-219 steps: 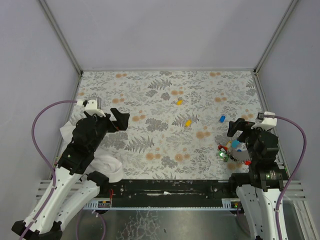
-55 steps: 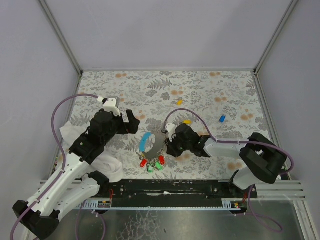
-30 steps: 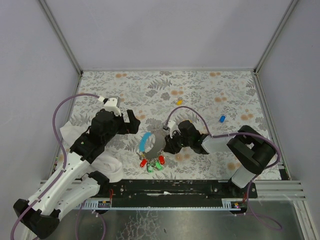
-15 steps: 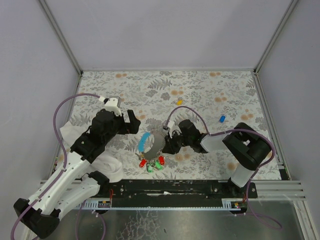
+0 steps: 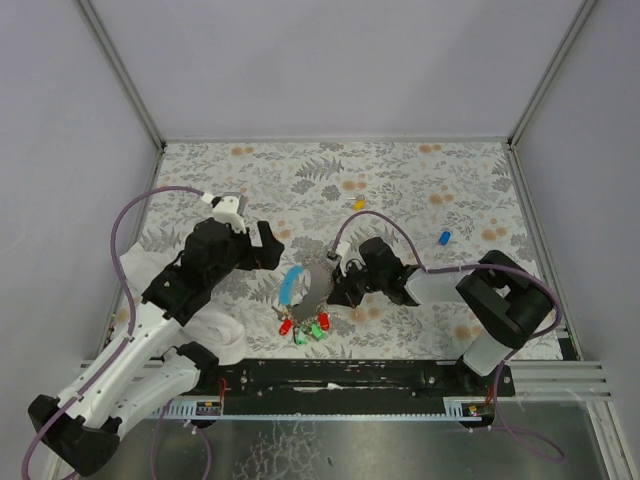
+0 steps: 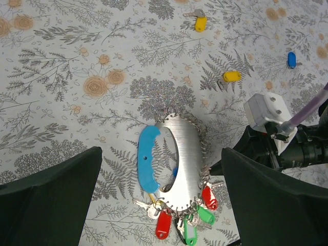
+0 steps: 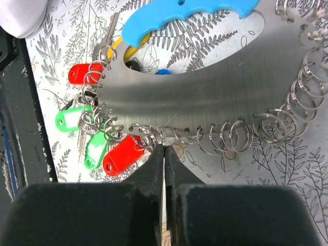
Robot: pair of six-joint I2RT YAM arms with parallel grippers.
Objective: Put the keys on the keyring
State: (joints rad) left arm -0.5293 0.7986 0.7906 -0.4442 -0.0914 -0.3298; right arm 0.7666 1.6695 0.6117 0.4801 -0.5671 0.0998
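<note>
Right wrist view: right gripper, fingers closed together at the ringed edge of the keyring, threaded keys bunched just left of them; left gripper spread wide above; a slipping pinch might shove the keyring away.

floral table, keyring, loose keys, cloth

Keyring lies flat on the desk: I read a crescent steel plate with a blue grip on its inner side and small rings along the outer edge. At its near end cluster red and green keys. Two yellow keys and a blue key lie loose, well apart.
</note>
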